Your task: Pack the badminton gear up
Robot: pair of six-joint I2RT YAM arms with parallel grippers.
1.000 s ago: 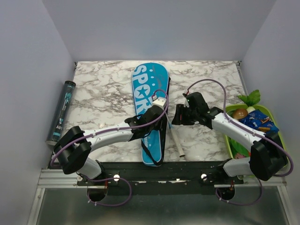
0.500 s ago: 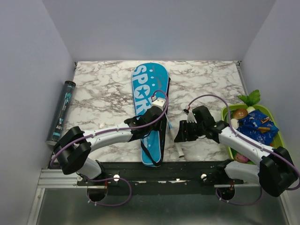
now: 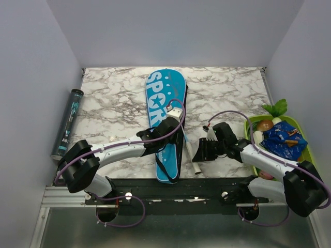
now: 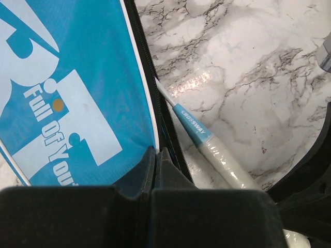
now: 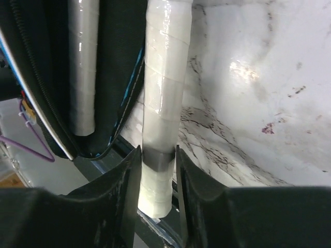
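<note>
The long cyan bag [image 3: 164, 111] lettered "SPORT" lies lengthwise mid-table. My left gripper [image 3: 174, 135] is shut on the bag's black-edged right rim [image 4: 154, 154]; the bag's cyan face [image 4: 67, 88] fills the left half of the left wrist view. One racket's white handle [image 3: 196, 164] lies just right of the bag; its blue collar and thin shaft [image 4: 190, 127] run beside the zipper. My right gripper [image 3: 200, 152] is closing on this handle [image 5: 164, 77] close to its butt end [image 5: 158, 161]. A second white handle [image 5: 83, 67] lies inside the open bag. The racket heads are hidden.
A green tray [image 3: 289, 120] of toy vegetables stands at the right edge. A dark tube [image 3: 68, 123] lies along the left wall. The black rail [image 3: 207, 185] runs along the near edge, right below the handle's end.
My right gripper has moved toward the near edge, down the racket's handle to near its end. The left gripper stays pinched on the bag's rim.
</note>
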